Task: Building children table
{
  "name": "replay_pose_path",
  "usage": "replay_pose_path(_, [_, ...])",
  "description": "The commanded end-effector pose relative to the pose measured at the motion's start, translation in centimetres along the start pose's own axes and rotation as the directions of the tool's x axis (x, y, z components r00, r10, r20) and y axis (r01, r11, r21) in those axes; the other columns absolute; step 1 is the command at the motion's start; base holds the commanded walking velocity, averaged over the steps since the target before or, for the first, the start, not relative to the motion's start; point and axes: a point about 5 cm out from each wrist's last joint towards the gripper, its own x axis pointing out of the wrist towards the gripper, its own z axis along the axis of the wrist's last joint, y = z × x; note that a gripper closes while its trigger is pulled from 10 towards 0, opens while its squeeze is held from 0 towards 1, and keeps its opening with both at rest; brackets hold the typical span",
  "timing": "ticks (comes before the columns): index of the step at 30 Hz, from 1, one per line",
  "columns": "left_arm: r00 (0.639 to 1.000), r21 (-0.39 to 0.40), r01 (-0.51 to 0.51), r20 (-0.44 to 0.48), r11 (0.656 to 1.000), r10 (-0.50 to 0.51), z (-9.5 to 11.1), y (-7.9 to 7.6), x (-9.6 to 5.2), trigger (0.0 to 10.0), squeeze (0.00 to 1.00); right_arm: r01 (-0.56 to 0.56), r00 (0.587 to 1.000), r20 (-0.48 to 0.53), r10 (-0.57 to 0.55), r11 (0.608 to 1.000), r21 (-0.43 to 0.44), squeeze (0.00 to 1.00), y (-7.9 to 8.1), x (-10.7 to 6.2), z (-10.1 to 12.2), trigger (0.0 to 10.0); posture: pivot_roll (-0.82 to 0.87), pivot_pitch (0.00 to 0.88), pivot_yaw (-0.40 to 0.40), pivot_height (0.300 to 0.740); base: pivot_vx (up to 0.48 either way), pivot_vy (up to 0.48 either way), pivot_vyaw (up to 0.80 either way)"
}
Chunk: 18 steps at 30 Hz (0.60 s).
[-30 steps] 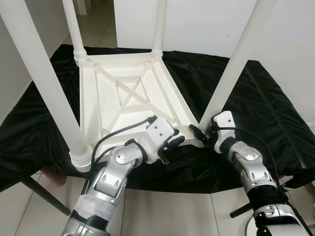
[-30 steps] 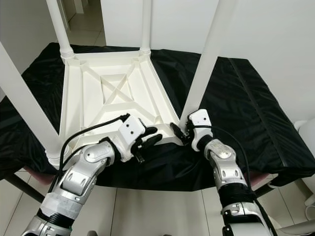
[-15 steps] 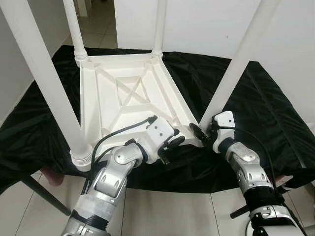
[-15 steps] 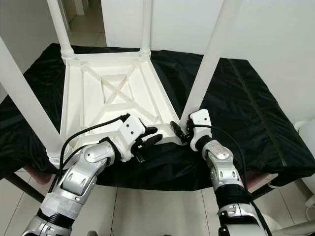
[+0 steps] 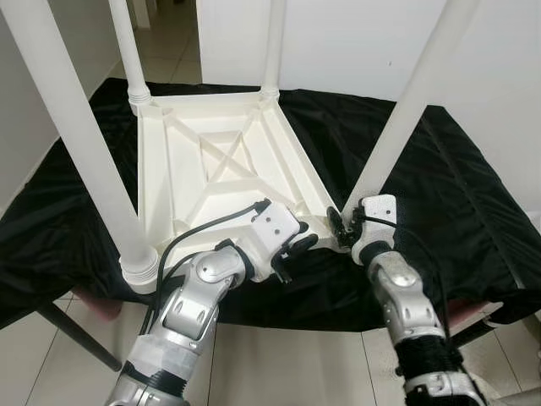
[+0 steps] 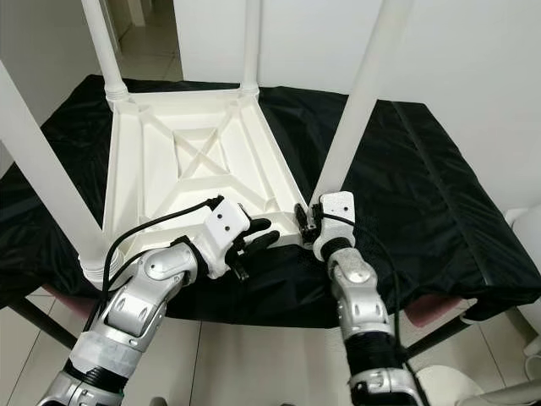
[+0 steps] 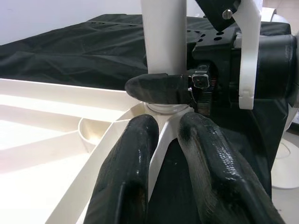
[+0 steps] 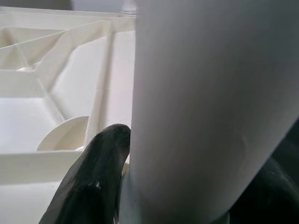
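A white plastic children's table (image 5: 211,169) lies upside down on a black cloth, its legs standing up. My left gripper (image 5: 292,249) is at the near edge, open over the table's rim (image 7: 159,140), not gripping it. My right gripper (image 5: 345,230) is at the foot of the near right leg (image 5: 406,110). In the right wrist view that leg (image 8: 210,107) sits between the fingers, and one finger (image 8: 93,182) presses against it.
The black cloth (image 5: 439,169) covers a low support that reaches well past the table on the right. A dark support leg (image 5: 76,338) slants to the tiled floor at lower left. White walls stand behind, with a doorway at the far left.
My right forearm has swung left and more upright, bringing its gripper tighter against the foot of the near right leg. The left arm and the table have not moved.
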Motion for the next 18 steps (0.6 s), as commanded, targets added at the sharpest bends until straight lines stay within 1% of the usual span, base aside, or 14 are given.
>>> replay_pose_path(1, [0.999,0.007,-0.052,-0.009,0.999,0.052,-0.2,0.0,0.0,10.0,0.0,0.078,0.997,-0.023,-0.078,0.997,0.02,0.0,-0.3,-0.4,-0.4,10.0,0.02,0.027,-0.048,0.74,0.0,0.0,0.0])
replay_pose_path(3, [0.999,0.007,-0.052,-0.01,0.999,0.052,-0.2,0.1,0.0,10.0,0.0,0.201,0.979,-0.028,-0.2,0.979,0.034,0.0,0.3,-0.8,-0.5,10.0,0.02,0.032,-0.048,0.74,0.0,0.0,0.0])
replay_pose_path(5, [0.999,0.007,-0.052,-0.01,0.999,0.052,-0.2,0.1,0.0,10.0,0.0,0.201,0.979,-0.028,-0.2,0.979,0.034,0.0,0.3,-0.8,-0.5,10.0,0.02,0.032,-0.048,0.74,0.0,0.0,0.0])
replay_pose_path(7, [0.999,0.007,-0.052,-0.011,0.999,0.052,-0.2,0.1,0.0,10.0,0.0,0.276,0.961,-0.027,-0.275,0.959,0.068,0.0,0.8,-0.9,-0.4,10.0,0.02,0.035,-0.047,0.74,0.0,0.0,0.0])
replay_pose_path(9, [0.999,0.007,-0.052,-0.011,0.999,0.052,-0.2,0.1,0.0,10.0,0.0,0.276,0.961,-0.027,-0.275,0.959,0.068,0.0,0.8,-0.9,-0.4,10.0,0.02,0.035,-0.047,0.74,0.0,0.0,0.0])
replay_pose_path(10, [0.999,0.007,-0.051,-0.013,0.999,0.051,-0.3,0.0,-0.1,10.0,0.0,0.281,0.96,-0.03,-0.279,0.956,0.087,0.0,1.6,-0.8,-0.2,10.0,0.02,0.039,-0.045,0.74,0.0,0.0,0.0])
replay_pose_path(11, [0.999,0.007,-0.051,-0.013,0.999,0.051,-0.3,0.0,-0.1,10.0,0.0,0.281,0.96,-0.03,-0.279,0.956,0.087,0.0,1.6,-0.8,-0.2,10.0,0.02,0.039,-0.045,0.74,0.0,0.0,0.0])
replay_pose_path(12, [0.999,0.005,-0.051,-0.017,0.999,0.051,-0.3,0.0,-0.1,10.0,0.0,0.243,0.97,-0.014,-0.243,0.966,0.092,0.0,2.7,-0.6,0.3,10.0,0.02,0.049,-0.041,0.74,0.0,0.0,0.0])
replay_pose_path(15, [0.999,0.004,-0.051,-0.018,0.999,0.051,-0.3,0.0,-0.1,10.0,0.0,0.233,0.972,-0.008,-0.233,0.969,0.088,0.0,2.9,-0.6,0.5,10.0,0.02,0.053,-0.04,0.74,0.0,0.0,0.0])
replay_pose_path(18, [0.998,-0.001,-0.06,-0.021,0.998,0.06,-0.4,0.1,-0.2,10.0,0.0,0.221,0.975,-0.006,-0.222,0.971,0.088,0.0,2.6,-0.7,0.5,10.0,0.02,0.063,-0.041,0.74,0.0,0.0,0.0])
